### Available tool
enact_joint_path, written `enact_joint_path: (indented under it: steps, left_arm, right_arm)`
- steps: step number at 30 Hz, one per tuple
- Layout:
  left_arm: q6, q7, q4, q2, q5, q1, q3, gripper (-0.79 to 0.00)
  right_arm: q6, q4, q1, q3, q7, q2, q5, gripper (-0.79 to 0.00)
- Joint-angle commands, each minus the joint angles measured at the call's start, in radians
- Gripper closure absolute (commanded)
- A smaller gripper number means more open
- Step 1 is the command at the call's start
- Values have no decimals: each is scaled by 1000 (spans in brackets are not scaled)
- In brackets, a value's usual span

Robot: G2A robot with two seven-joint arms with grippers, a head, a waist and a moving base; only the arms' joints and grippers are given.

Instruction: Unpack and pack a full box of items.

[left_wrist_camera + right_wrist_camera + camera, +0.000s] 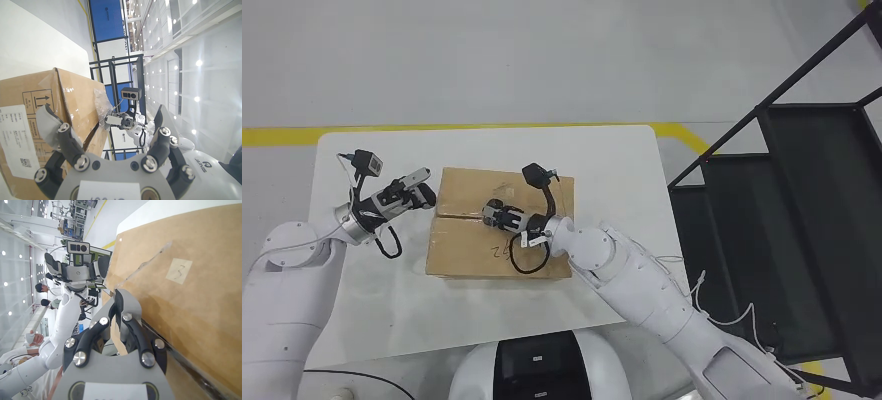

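– Cardboard box (467, 245), flaps shut: where is it, and how would it handle?
– Directly under the right gripper (490, 213), just beside the spread-open left gripper (430, 190). Full, so probably heavy; stiff walls, best held at both ends. That right one is clamped on crinkled clear tape (102, 106) standing off the top seam, thin and easily torn

Plain brown cardboard box (457, 250), white label (13, 136) with black print on its side, clear glossy tape (102, 105), white table (492, 145), yellow line (282, 135) on grey floor (542, 60), my jaws grey with black links
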State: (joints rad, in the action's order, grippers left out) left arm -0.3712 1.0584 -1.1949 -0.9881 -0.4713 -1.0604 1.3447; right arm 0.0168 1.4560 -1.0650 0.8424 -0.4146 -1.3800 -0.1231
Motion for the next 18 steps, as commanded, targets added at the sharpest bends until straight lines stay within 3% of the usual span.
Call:
enact_joint_path:
  steps: [1, 3, 4, 5, 6, 7, 18]
  left_arm:
    - [0, -2, -3, 0, 0, -2, 2, -785]
    - [1, -3, -8, 1, -1, -5, 6, -785]
    - [2, -4, -10, 1, -2, -7, 8, -785]
    - [0, -5, -12, 2, -1, -9, 11, -785]
    - [-1, -6, -14, 2, -2, -11, 13, -785]
    - [-1, -7, -17, 3, -3, -13, 16, -785]
    - [-3, -14, -43, 7, -13, -38, 42, -785]
  right_arm:
    - [-4, -3, 3, -3, -1, -1, -13, 0]
    - [-23, -3, 6, -8, -7, -2, -29, 0]
    - [-28, -6, 7, -9, -8, -3, -31, -55]
    - [-29, -7, 7, -10, -9, -3, -35, -348]
    - [-30, -8, 8, -12, -13, -4, -43, -739]
    - [-31, -8, 9, -13, -15, -4, -49, -785]
    - [-71, 49, -16, 16, -38, -3, -24, -785]
